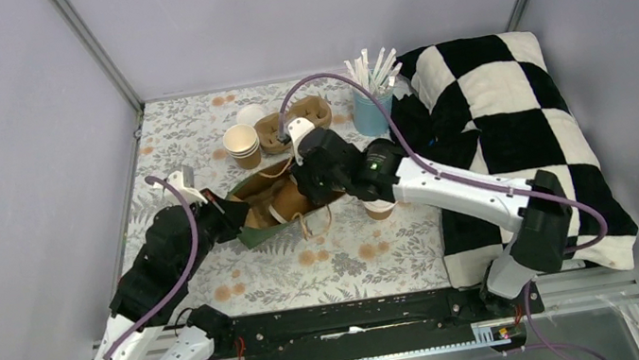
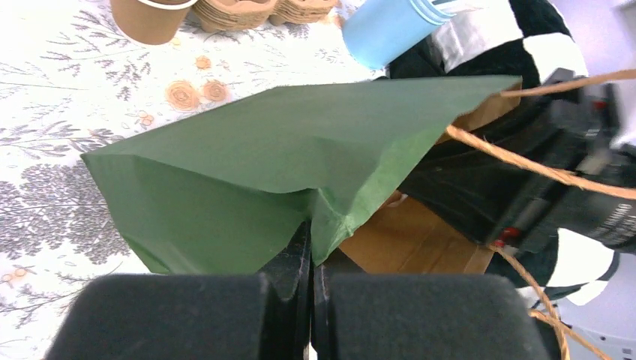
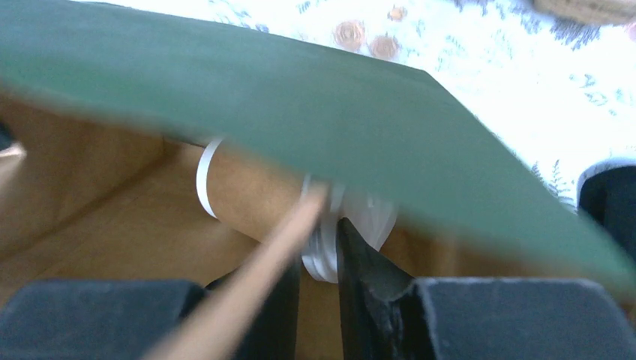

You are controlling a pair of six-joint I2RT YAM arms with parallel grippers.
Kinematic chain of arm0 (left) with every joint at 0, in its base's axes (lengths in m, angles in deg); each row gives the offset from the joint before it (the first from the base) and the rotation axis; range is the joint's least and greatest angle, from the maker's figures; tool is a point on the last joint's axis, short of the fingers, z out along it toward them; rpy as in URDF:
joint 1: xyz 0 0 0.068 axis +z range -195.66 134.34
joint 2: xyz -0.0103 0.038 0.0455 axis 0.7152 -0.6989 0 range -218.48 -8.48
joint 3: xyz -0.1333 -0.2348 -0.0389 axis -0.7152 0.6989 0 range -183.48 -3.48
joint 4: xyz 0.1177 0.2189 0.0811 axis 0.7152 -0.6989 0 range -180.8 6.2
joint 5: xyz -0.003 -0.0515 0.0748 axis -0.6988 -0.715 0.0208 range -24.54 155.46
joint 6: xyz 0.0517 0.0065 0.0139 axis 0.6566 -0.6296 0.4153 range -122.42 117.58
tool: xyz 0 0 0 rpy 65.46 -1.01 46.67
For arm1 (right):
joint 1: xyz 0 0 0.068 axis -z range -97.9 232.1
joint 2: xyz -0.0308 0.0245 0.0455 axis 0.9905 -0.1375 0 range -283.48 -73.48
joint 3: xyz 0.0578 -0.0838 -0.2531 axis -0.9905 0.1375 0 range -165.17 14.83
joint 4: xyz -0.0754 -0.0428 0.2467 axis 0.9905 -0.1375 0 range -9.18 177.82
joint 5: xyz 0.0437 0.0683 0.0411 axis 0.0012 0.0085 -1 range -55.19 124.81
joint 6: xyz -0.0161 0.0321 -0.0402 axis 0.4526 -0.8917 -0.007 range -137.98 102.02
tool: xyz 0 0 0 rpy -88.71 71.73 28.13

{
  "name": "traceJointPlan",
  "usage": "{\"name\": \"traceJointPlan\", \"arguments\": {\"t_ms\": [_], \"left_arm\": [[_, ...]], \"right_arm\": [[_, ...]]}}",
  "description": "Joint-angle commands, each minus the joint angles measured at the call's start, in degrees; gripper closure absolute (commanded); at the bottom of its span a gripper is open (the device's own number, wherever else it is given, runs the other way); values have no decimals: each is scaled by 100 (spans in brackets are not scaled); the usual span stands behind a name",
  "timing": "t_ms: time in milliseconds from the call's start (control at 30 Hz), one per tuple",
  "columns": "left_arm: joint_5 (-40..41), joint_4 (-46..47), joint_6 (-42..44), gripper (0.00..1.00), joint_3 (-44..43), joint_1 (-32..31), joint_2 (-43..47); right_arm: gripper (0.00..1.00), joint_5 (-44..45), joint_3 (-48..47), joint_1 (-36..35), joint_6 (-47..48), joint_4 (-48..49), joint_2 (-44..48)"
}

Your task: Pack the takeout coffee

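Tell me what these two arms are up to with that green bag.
The left gripper is shut on the edge of the green paper bag, which is upright with its mouth facing up. The right gripper is inside the bag, its jaws closed on the white lid end of a lidded kraft cup that lies in there. A second kraft cup stands outside beside the bag, partly hidden under the right arm, not yet packed.
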Motion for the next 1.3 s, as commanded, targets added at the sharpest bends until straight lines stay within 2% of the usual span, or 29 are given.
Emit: {"name": "traceJointPlan", "arguments": {"t_ms": [0, 100, 300, 400, 567, 767, 900, 1067, 1267], "left_arm": [[-348, 679, -221, 100, 179, 18, 101], [-449, 740, -212, 100, 161, 17, 30], [624, -94, -475, 100, 70, 17, -96], [820, -56, -592, 100, 75, 17, -178], [905, -3, -475, 100, -95, 17, -434], [1044, -63, -472, 100, -30, 18, -374], [1458, -439, -470, 100, -319, 17, -527], [2175, -1145, -517, 100, -877, 17, -851], [2601, -1927, -571, 100, -1419, 17, -1224]], "right_arm": [[78, 36, -347, 32, -115, -395, -270], [80, 36, -357, 79, -123, -427, -317], [80, -263, 80, 76, 38, -36, 326], [81, -686, 314, 78, 130, 137, 664], [79, -823, 634, 76, 65, 268, 1014], [81, -1446, 145, 76, 85, 13, 1125], [81, -1795, -261, 76, 54, -407, 1221], [81, -1660, -684, 76, 71, -916, 1447], [81, -1287, -1083, 76, 211, -1629, 1739]]}}
